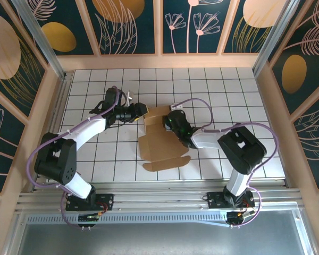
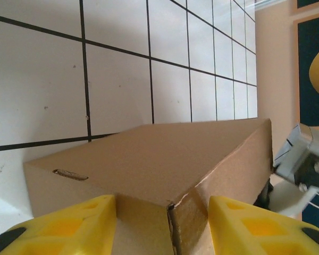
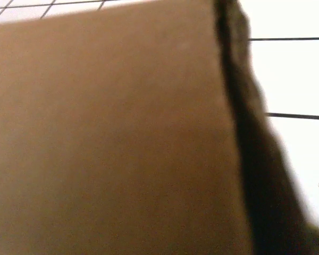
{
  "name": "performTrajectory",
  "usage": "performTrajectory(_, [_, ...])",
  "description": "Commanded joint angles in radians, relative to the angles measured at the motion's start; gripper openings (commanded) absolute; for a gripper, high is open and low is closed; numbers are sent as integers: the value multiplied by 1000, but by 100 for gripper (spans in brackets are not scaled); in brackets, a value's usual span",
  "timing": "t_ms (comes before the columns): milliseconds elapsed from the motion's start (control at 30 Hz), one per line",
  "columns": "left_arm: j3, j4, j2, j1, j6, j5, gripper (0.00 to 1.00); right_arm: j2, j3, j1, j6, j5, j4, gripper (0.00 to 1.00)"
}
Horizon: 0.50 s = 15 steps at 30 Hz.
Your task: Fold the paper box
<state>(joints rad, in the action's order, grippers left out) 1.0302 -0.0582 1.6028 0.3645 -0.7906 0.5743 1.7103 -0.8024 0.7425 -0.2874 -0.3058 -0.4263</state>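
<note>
Robot test cell in a lab.
Left arm (image 1: 74, 143) and right arm (image 1: 239, 151) bolted to a rail (image 1: 159, 197), gridded table (image 1: 218, 85), leaf-print panels (image 1: 127, 24) around.

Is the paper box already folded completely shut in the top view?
No: the paper box is open, with its near panel and tabbed flap lying spread flat on the tiled table.

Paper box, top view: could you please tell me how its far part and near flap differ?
The far part stands folded up into walls; the near flap lies flat on the table. The left gripper and right gripper are at the far part; the near flap is untouched. Both are plain brown cardboard.
</note>
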Motion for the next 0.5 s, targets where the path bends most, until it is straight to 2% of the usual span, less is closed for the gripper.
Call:
performTrajectory(0, [37, -31, 24, 24, 9, 43, 49, -149, 70, 20, 85, 136, -48, 55])
performTrajectory(133, [42, -34, 26, 24, 13, 41, 48, -249, 153, -3, 144, 188, -35, 59])
performTrajectory(200, [44, -33, 26, 23, 10, 44, 48, -266, 184, -24, 149, 207, -48, 58])
performTrajectory(300, [44, -33, 25, 23, 6, 41, 49, -245, 193, -42, 153, 193, -63, 50])
performTrajectory(467, [47, -41, 16, 24, 3, 42, 53, -162, 138, -49, 154, 126, -43, 28])
